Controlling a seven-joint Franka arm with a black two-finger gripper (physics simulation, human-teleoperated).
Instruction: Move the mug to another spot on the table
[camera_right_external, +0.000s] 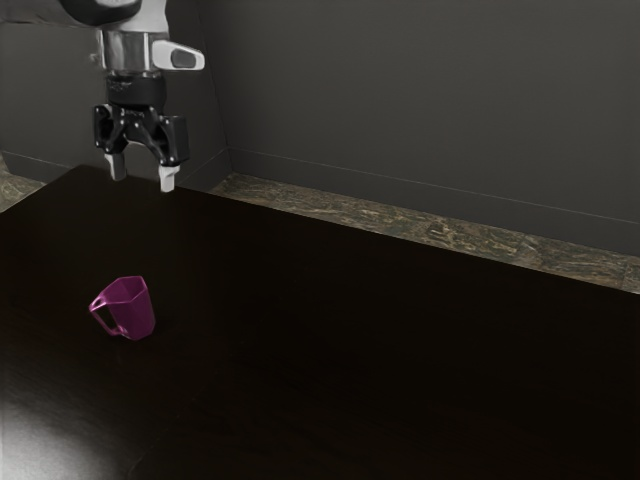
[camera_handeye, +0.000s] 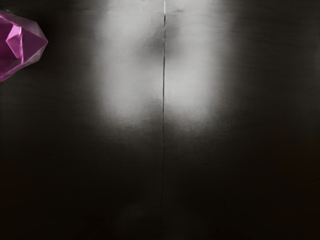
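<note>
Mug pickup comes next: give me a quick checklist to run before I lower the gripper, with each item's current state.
1. Gripper open, nothing between the fingers: ok.
2. Mug free on the table, nothing touching it: ok.
3. Gripper lined up over the mug: not ok; it hangs high, nearer the table's far edge.
4. Handle side known: ok; it points toward the exterior view's left.
5. Mug standing level: ok.
6. Room for a new spot: ok, toward the exterior view's right.

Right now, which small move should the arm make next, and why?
Probably bring the pincer down toward the purple mug: the pincer hangs open and empty well above the dark table, and the mug sits untouched, lower in the exterior view.
</note>
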